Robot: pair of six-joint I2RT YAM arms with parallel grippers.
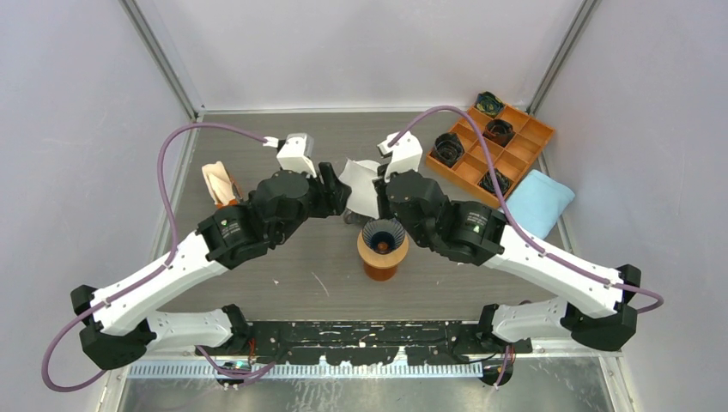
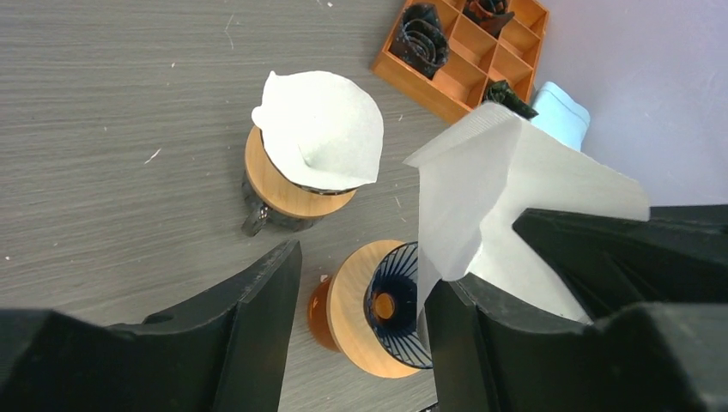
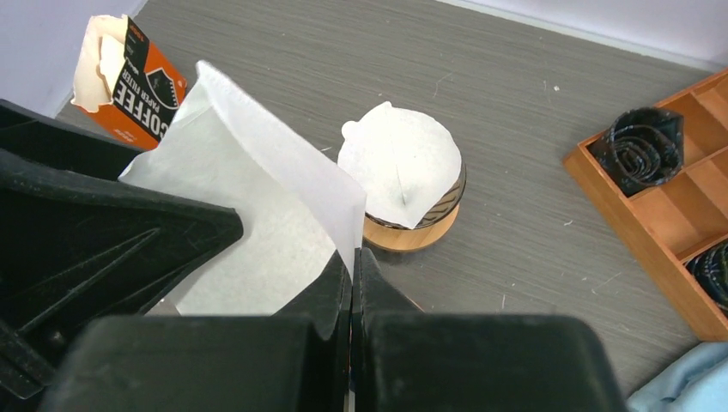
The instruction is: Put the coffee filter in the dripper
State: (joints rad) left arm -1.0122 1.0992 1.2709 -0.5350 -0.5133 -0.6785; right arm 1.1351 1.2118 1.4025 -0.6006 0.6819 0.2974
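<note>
One white filter [image 3: 257, 172] hangs above the surface [image 1: 300, 275], pinched in the closed right fingers [image 3: 339, 296]. The left fingers [image 2: 262, 318] stand apart beside it, gripping nothing. Below sits one empty dripper [image 1: 383, 245]. A second dripper [image 2: 283, 193] holds another filter [image 2: 322, 129]. A wooden tray [image 1: 530, 136] carries dark pieces [image 1: 448, 148] in four compartments.

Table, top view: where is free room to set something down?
Free: the back strip between the filter box and the orange tray; the near patch left of the empty dripper. Crowded: the middle, around the held filter.
</note>
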